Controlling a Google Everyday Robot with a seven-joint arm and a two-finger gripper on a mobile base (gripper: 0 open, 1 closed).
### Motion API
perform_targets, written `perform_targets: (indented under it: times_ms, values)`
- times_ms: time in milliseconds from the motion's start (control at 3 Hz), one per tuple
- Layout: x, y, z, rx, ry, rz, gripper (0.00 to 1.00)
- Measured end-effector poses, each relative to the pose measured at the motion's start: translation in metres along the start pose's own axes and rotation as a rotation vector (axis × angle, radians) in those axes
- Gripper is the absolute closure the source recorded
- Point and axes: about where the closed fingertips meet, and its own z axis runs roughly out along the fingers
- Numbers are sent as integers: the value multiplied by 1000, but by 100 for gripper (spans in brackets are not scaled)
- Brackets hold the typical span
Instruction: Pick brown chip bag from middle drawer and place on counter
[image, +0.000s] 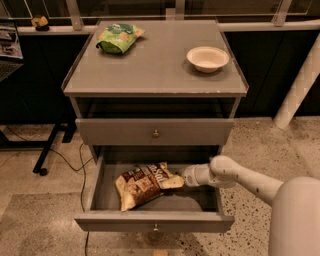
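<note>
Place: office or lab | cues: speckled floor (255, 140) lay right of jaws; wheeled desk leg (50, 150), cable (82, 190) far left | jaws were in middle drawer (155, 220)

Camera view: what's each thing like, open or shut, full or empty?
middle drawer: pulled open
upper drawer: shut
brown chip bag: lying inside the middle drawer
bowl: upright and empty on the counter
green snack bag: lying on the counter
gripper: at the brown chip bag's right end
</note>
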Motion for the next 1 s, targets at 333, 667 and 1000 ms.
perform_targets:
  times_ms: [333, 667, 1000]
  values:
    - [0, 0, 0, 0, 0, 0, 42]
    - [0, 0, 0, 0, 0, 0, 65]
    - [0, 0, 0, 0, 0, 0, 89]
